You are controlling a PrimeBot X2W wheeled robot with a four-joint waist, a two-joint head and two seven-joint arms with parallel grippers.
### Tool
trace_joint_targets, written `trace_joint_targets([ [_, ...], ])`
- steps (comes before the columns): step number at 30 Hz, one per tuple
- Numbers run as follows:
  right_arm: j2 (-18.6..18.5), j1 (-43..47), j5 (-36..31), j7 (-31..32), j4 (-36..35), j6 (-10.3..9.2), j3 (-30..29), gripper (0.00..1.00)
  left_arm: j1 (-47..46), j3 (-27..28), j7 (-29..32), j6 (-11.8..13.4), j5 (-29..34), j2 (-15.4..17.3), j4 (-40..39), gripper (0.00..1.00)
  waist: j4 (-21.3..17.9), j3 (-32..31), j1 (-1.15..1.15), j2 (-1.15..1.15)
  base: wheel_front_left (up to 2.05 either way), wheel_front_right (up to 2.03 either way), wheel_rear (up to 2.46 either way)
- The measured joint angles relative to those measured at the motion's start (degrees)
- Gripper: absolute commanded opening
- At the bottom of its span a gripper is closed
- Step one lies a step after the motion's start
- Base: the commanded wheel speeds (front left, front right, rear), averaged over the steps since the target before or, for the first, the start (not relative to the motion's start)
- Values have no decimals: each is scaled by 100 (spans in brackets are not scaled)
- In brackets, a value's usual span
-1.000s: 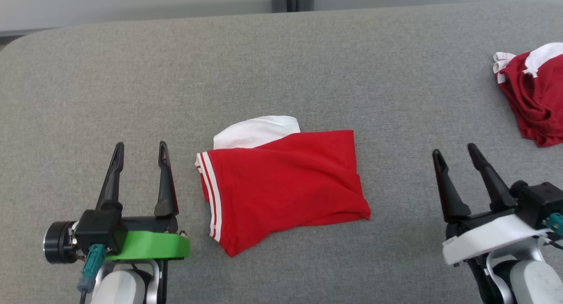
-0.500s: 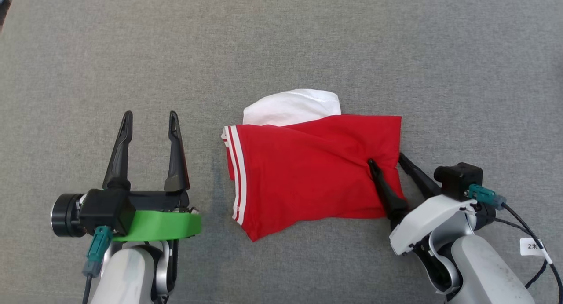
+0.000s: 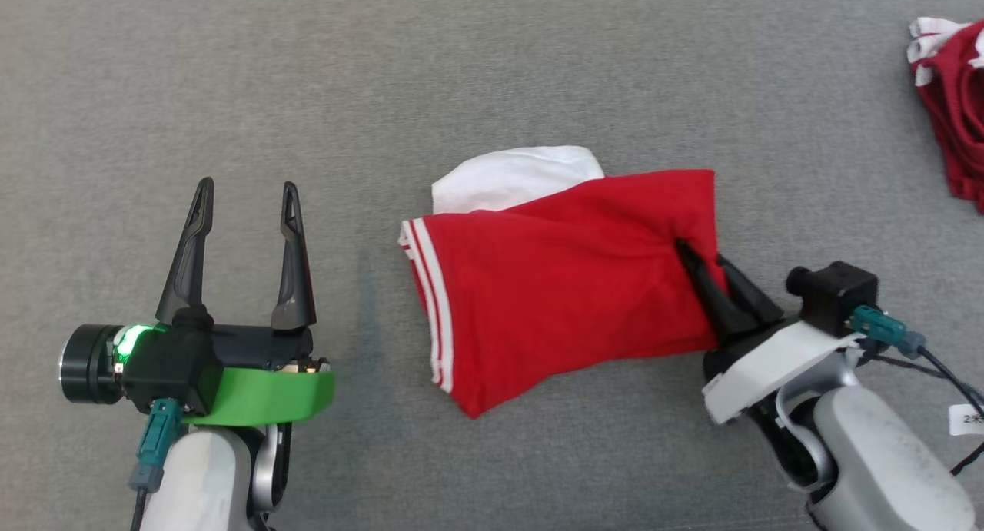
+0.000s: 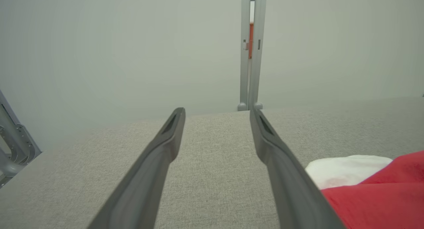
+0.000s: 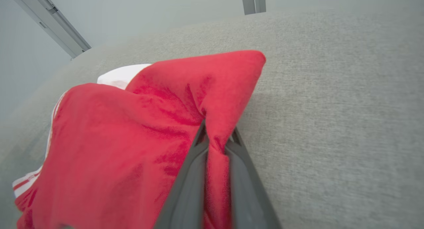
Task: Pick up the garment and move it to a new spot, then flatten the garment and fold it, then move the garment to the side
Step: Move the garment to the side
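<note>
One red garment (image 3: 553,285) with white stripes lies folded in the middle of the grey table (image 3: 492,70), its white part half tucked behind the red cloth. Its right edge partly hides the right gripper (image 3: 703,258), which pinches a fold of that edge, forearm slanting in from the lower right. The left gripper (image 3: 246,197) hovers beside the garment's striped end, spread wide and holding nothing. Another red-and-white heap (image 3: 953,93) is cut off at the far right.

2nd garment (image 3: 957,108) partly off-frame, rt
</note>
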Motion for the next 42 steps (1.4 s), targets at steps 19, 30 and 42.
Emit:
trace_joint_targets([
  [19,-1868,-2605,754,-234,1490,-4,-1590,0,-1134,-773,188,-603,485,237,-366,100,-1180,1155,0,0,0,0,0],
  [30,-2262,-3475,555,-361,3162,-1,-2261,100,-1417,-880,186,-624,523,247,-521,100,-1011,1862,1,0,0,0,0],
  [42,-1726,-2705,147,-842,2789,-2,-2999,100,-1142,-843,107,-476,389,227,-200,100,-1024,1341,0,0,0,0,0],
])
